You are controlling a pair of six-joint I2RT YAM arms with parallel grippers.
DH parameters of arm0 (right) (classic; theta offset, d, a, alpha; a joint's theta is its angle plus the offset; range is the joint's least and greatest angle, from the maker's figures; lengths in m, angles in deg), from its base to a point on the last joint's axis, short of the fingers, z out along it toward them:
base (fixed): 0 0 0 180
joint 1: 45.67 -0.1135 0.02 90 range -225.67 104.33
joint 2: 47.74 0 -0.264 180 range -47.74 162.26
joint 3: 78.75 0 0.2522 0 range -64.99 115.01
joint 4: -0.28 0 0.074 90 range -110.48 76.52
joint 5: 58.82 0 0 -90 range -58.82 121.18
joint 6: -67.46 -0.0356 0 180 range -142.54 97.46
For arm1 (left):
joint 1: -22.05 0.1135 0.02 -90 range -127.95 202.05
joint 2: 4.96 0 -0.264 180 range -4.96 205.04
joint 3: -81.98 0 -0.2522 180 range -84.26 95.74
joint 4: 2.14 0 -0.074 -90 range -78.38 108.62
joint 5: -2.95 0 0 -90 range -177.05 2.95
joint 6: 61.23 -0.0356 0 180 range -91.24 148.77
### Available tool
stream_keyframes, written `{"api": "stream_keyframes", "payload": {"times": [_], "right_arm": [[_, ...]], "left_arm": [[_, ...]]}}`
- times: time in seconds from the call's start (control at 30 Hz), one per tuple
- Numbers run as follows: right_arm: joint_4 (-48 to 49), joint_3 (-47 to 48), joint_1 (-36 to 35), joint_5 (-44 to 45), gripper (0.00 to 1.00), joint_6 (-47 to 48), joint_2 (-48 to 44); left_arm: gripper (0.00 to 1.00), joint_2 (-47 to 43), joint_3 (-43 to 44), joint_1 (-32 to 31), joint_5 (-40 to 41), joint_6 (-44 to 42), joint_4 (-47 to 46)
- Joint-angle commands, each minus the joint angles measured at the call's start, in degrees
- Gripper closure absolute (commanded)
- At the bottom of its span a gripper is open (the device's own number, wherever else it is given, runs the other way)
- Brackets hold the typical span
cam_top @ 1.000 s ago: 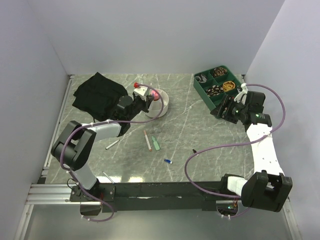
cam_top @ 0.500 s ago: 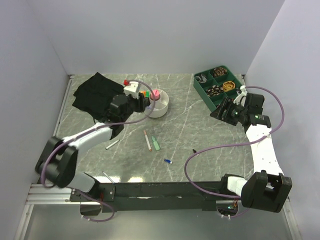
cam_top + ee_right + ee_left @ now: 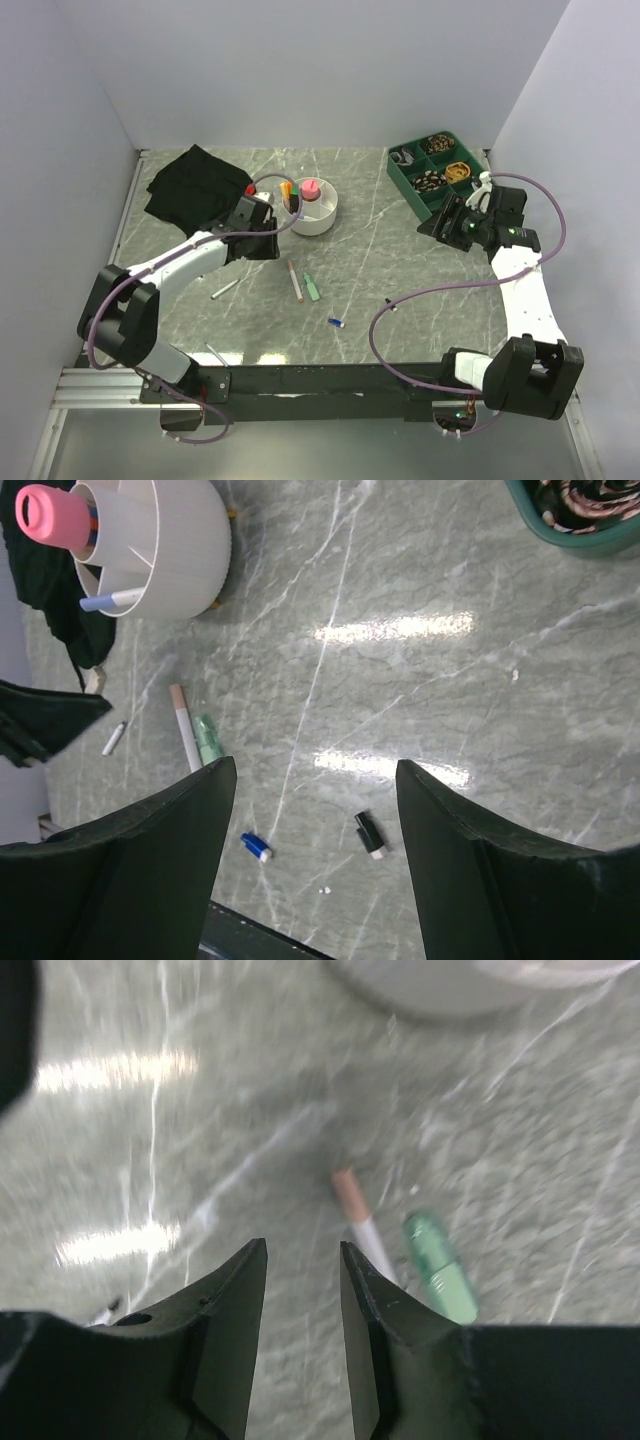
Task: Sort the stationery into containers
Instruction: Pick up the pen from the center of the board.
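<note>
The round white bowl (image 3: 318,212) (image 3: 170,550) holds a pink-capped bottle (image 3: 311,188) (image 3: 50,512), an orange highlighter (image 3: 287,190) and a blue-tipped pen (image 3: 115,600). The black bag (image 3: 195,185) lies to its left. On the table lie a pink-ended white pen (image 3: 295,282) (image 3: 358,1218) (image 3: 185,725), a green highlighter (image 3: 313,288) (image 3: 440,1265) (image 3: 208,738), a blue piece (image 3: 336,322) (image 3: 256,846), a black piece (image 3: 390,301) (image 3: 369,835) and a grey pen (image 3: 226,288). My left gripper (image 3: 265,245) (image 3: 303,1245) hangs open and empty just near-left of the bowl. My right gripper (image 3: 445,225) (image 3: 315,765) is wide open, empty, high at the right.
A green divided tray (image 3: 435,175) (image 3: 570,520) with coiled items sits at the back right, just behind my right gripper. Another thin pen (image 3: 215,352) lies near the front edge at the left. Grey walls close in the table on three sides.
My left gripper has opened and drawn back from above the bowl toward the near left. The orange highlighter now stands in the bowl. The right arm has hardly moved.
</note>
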Motion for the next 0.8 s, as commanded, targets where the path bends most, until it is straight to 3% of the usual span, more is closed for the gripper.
{"api": "stream_keyframes", "payload": {"times": [0.0, 0.6, 0.77], "right_arm": [[2.08, -0.16, 0.29, -2.53, 0.27, -2.02, -0.05], [1.46, -1.3, 0.29, -5.08, 0.27, -0.62, -3.48], [1.11, -2.0, 0.38, -5.7, 0.27, -0.53, -4.27]], "left_arm": [[0.59, 1.59, -0.28, 0.29, -2.08, 4.28, 2.87], [0.57, 16.63, 8.77, -4.36, -2.7, 8.51, 2.42], [0.57, 18.65, 9.73, -5.24, 0.9, 8.6, 3.74]]}}
